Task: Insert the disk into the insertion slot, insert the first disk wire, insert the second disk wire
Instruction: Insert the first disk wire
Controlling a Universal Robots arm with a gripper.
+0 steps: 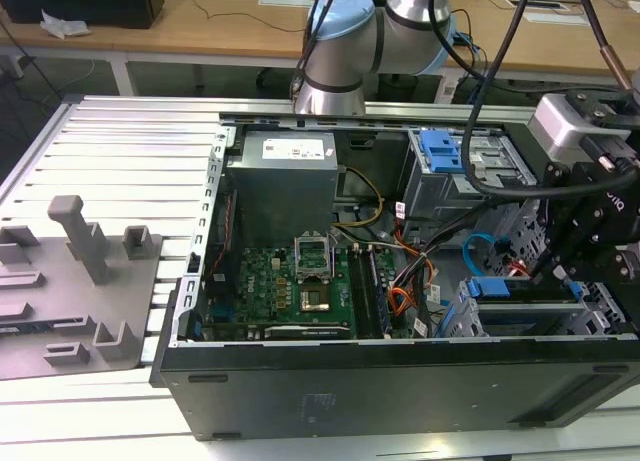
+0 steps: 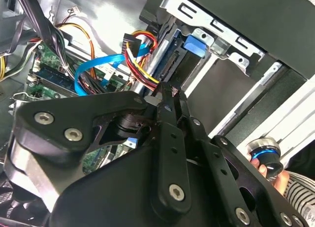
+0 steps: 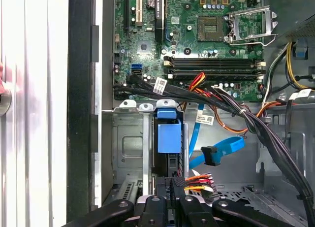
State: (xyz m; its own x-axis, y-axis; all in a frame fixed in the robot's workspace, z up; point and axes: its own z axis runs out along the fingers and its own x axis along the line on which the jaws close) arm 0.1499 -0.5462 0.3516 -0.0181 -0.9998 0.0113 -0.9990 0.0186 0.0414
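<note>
While in its insertion slot [image 3: 127, 144], the disk [image 3: 169, 136], pincer [image 2: 166, 92] just beside

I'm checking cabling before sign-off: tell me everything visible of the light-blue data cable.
The light-blue data cable is a thin, flat, glossy ribbon, looped and twisted beside the blue-framed disk. Its small dark plug lies free, seated in no socket. A white tag sits on one run. It passes near the red, yellow and black wire bundle.

black cable bundle [image 3: 256, 126] strung past drive cage [image 3: 129, 143], light-blue cable [image 3: 224, 149] looped across open case floor [image 3: 251, 168]
</note>
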